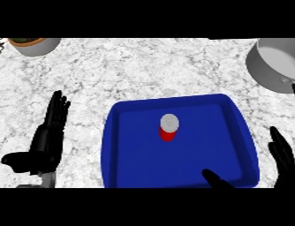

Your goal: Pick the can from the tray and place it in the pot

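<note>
Head view: the red can [168,127] stands upright mid-tray [130,163], well apart from the pot [274,62], likely light, rigid and smooth, best grasped round its sidewall; left hand [46,137] and right hand [285,159] are released, fingers straight.

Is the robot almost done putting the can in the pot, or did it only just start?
It looks like only the start. Done: nothing yet, as the red can stands upright in the blue tray. In hand: nothing; the left hand rests open beside the tray, and the right hand is open at the tray's near right corner. Left: grab the can, lift it, and put it in the grey pot at the far right.
</note>
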